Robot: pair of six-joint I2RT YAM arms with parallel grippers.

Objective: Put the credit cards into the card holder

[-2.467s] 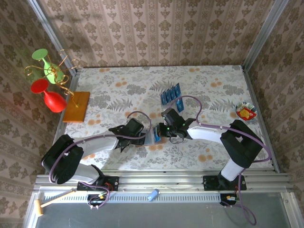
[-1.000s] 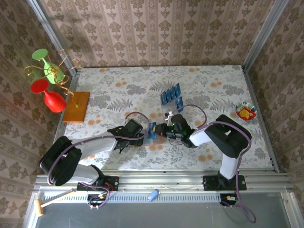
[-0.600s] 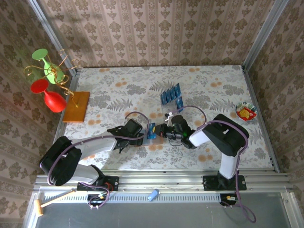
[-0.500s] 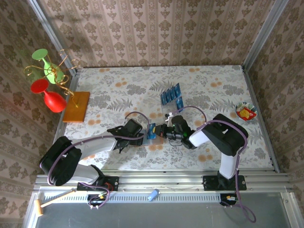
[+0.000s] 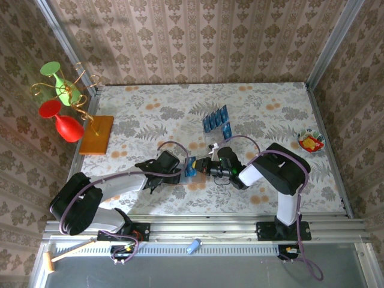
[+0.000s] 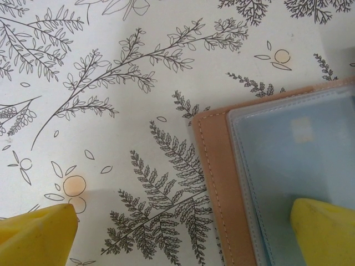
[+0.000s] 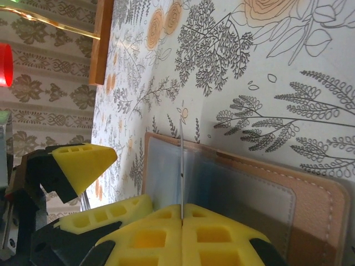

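A: Anything crowding the card holder (image 5: 191, 167)?
B: No: board (image 5: 96, 134) at 9 o'clock, bowl (image 5: 311, 141) of red-yellow bits at 3, both well apart. Spare credit cards (image 5: 216, 120) at its 1 o'clock.
A: Grippers?
B: On the left gripper (image 6: 183, 235), jaws wide, one finger (image 6: 324, 233) over the sleeve (image 6: 266, 144). The right gripper (image 7: 182, 213) pinches one card (image 7: 181, 160) edge-on above the holder. Its elbow (image 5: 282, 162) has swung inward since earlier.
A: Inside?
B: A bluish card (image 6: 302, 166) behind the clear sleeve.

The card holder (image 6: 213, 183) is seen as matt, stitched leather with glossy clear plastic pockets, and the desk (image 6: 138, 55) is covered in a matt printed sheet.
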